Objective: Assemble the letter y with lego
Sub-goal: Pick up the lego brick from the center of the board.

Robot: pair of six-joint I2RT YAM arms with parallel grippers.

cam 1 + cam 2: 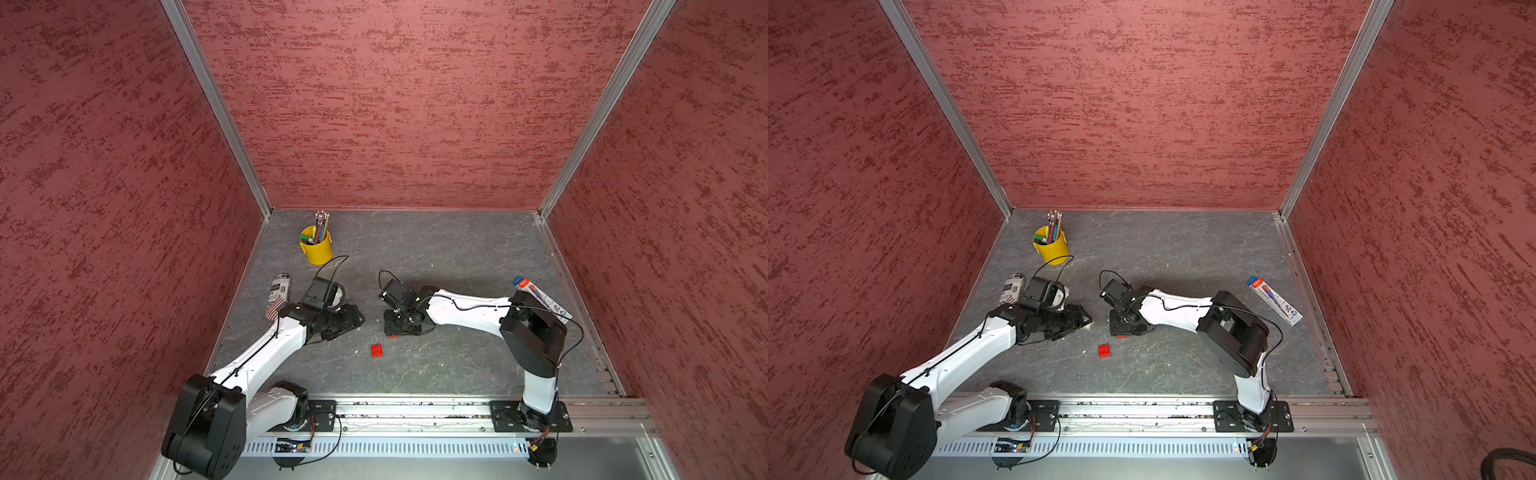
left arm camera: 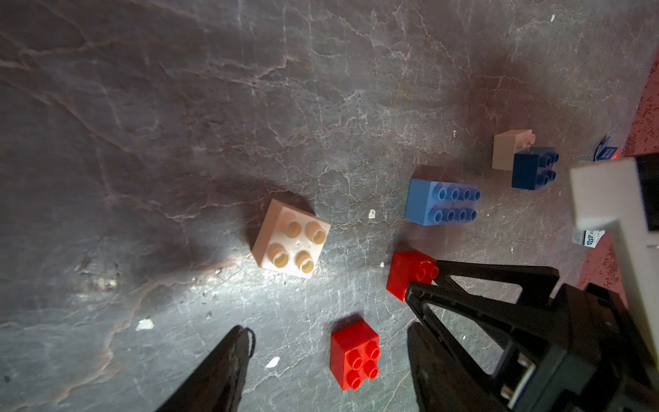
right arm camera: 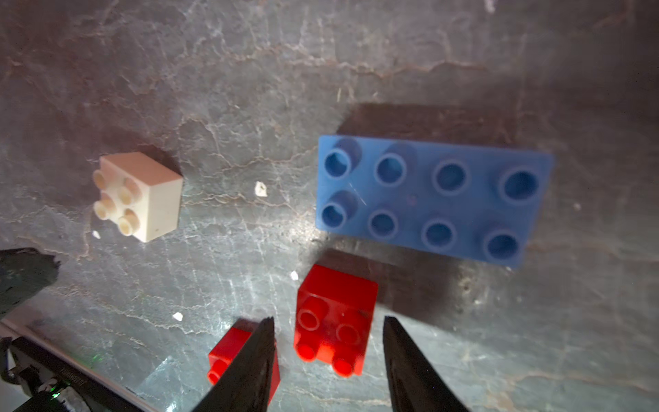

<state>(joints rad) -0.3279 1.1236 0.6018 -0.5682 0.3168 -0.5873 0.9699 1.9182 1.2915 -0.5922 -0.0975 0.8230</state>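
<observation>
The lego lies loose on the grey table (image 2: 178,142). In the left wrist view there are a white square (image 2: 290,239), a long light-blue brick (image 2: 442,203), a dark-blue square (image 2: 533,169) with a second white square (image 2: 508,149) behind it, and two red squares. My left gripper (image 2: 328,331) is open, with one red square (image 2: 354,353) on the table between its fingers, untouched. My right gripper (image 3: 328,319) is open around the other red square (image 3: 335,321), with a gap on each side. No letter y shows. Both top views show the first red square (image 1: 377,350) between the grippers.
A yellow pencil cup (image 1: 316,245) stands at the back left. A printed can (image 1: 277,295) lies beside the left arm. A boxed pen pack (image 1: 1273,300) lies by the right wall. Red walls close three sides. A metal rail (image 1: 415,409) runs along the front.
</observation>
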